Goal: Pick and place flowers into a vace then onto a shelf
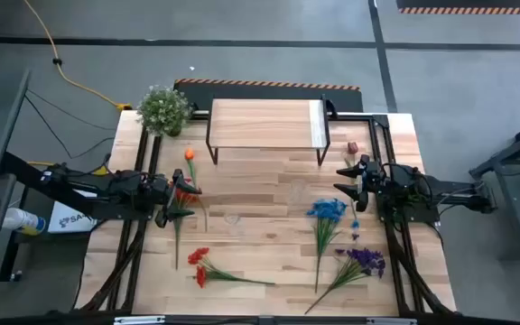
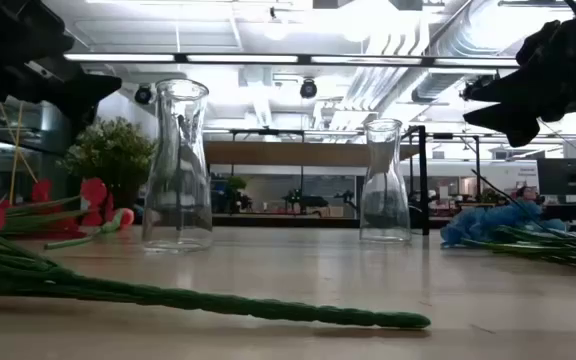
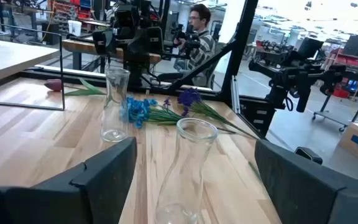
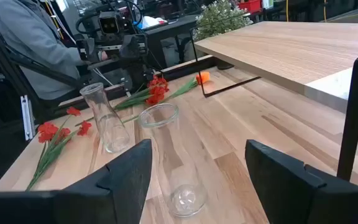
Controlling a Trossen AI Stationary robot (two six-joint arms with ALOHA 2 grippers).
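Two clear glass vases (image 2: 178, 165) (image 2: 383, 180) stand upright on the wooden table between my arms. My left gripper (image 1: 186, 194) hovers open over a red flower bunch (image 1: 184, 193) at the table's left; the nearer vase (image 3: 188, 168) stands ahead of its fingers. My right gripper (image 1: 341, 179) hovers open at the table's right, facing a vase (image 4: 166, 155). An orange tulip (image 1: 189, 155), a second red bunch (image 1: 199, 266), a blue spray (image 1: 326, 210), a purple spray (image 1: 364, 262) and a dark red bud (image 1: 352, 146) lie flat on the table. The shelf (image 1: 264, 122) stands at the far edge.
A bushy potted plant (image 1: 162, 108) stands at the far left corner beside the shelf. The shelf's black legs (image 4: 353, 118) rise close to my right gripper. One person (image 3: 197, 31) stands beyond the right side of the table, another (image 4: 23, 31) beyond the left.
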